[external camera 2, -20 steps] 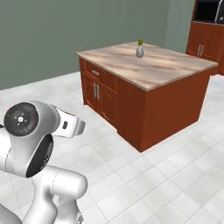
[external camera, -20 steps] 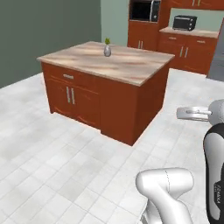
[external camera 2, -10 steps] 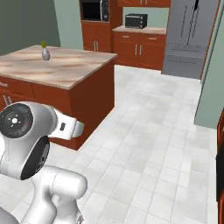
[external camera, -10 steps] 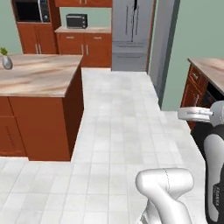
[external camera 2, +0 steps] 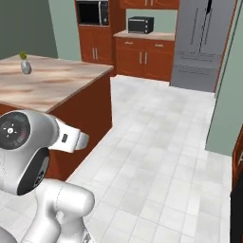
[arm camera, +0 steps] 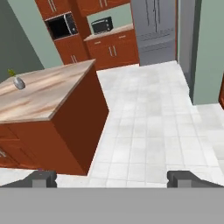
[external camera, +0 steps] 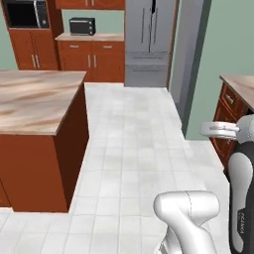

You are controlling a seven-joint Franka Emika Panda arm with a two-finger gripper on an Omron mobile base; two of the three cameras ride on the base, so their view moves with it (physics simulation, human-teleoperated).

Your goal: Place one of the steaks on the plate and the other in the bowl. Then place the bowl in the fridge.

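One fridge (external camera: 150,42) (steel, French-door), far end of the tiled floor (external camera: 134,149), beside red-brown cabinets (external camera 2: 142,59) carrying a small black oven (external camera 2: 140,24). Nearer, at left: island counter (arm camera: 43,94) with small vase (arm camera: 19,82). Fingers (arm camera: 40,178) spread wide at the hand view's lower edge, holding nothing. Step in hand, by judgement: transit, searching for steaks, plate and bowl. Next move: drive on to find them.

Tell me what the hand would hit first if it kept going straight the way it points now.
Most likely the white tiled floor. The hand looks forward and down, with open floor ahead between the island and the fridge far behind. Depth is hard to judge, so take this as an estimate.
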